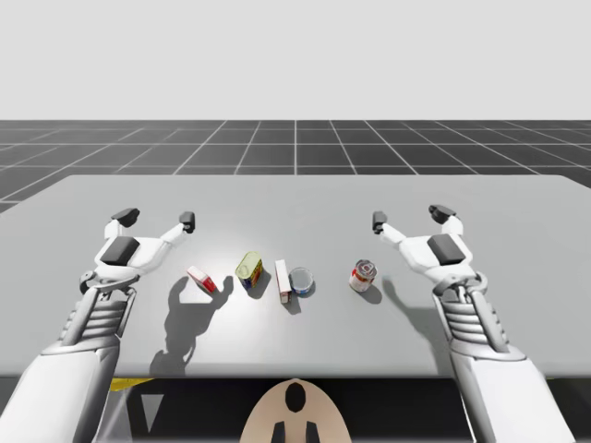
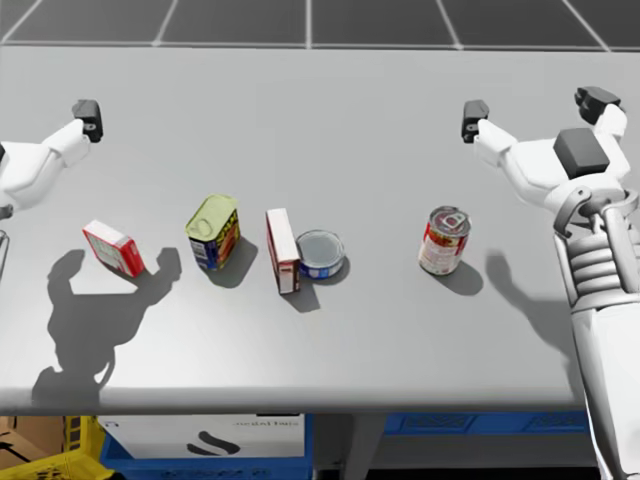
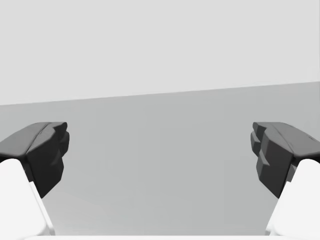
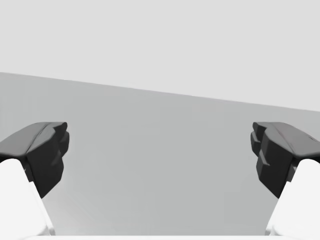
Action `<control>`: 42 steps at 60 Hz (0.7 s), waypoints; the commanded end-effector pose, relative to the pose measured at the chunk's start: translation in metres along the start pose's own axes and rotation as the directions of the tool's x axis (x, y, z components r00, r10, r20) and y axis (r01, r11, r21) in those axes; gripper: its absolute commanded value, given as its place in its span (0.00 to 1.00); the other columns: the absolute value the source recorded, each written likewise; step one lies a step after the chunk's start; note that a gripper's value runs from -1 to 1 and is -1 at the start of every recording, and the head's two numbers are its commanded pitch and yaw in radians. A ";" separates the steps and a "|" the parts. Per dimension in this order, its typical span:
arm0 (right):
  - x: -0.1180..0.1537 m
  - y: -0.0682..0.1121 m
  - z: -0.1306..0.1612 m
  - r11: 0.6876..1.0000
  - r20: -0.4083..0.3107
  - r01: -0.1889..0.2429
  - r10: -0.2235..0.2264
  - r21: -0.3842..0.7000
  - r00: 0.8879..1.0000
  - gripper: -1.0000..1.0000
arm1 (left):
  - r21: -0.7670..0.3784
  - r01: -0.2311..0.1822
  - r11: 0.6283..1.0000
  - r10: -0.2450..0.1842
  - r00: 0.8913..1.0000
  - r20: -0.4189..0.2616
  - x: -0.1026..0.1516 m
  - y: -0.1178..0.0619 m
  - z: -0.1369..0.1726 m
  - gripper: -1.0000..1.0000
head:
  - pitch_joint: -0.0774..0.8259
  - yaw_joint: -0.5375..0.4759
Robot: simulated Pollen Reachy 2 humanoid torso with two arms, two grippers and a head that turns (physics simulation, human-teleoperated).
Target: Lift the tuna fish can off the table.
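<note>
My left gripper and right gripper hang wide open and empty, so nothing's done yet: the tuna can sits untouched on the surface beside the upright box, so reach, grab and lift are all left.

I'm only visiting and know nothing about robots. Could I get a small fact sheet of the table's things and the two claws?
table: grey, five things in a row
row, from my left: small red and white box, yellow-topped blue can, white and red box on end, low blue round can, red round can
tuna can: the low blue round can, on the table, untouched
left claw: open, empty, above the table
right claw: open, empty, above the table
</note>
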 end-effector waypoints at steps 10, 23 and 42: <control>0.040 0.023 0.051 0.977 -0.015 0.038 -0.036 0.210 0.999 0.00 | 0.005 0.000 1.000 0.000 1.000 0.002 0.000 0.001 0.000 0.00 | 0.86 0.52; 0.035 0.073 0.103 0.929 -0.054 0.026 -0.006 0.370 0.998 0.00 | 0.006 0.003 1.000 -0.003 1.000 0.001 -0.001 0.001 0.000 0.00 | 0.86 0.52; -0.007 0.119 0.132 0.842 -0.164 0.130 -0.050 0.524 0.985 0.00 | 0.008 0.014 1.000 -0.014 1.000 -0.002 -0.003 -0.001 -0.001 0.00 | 0.87 0.53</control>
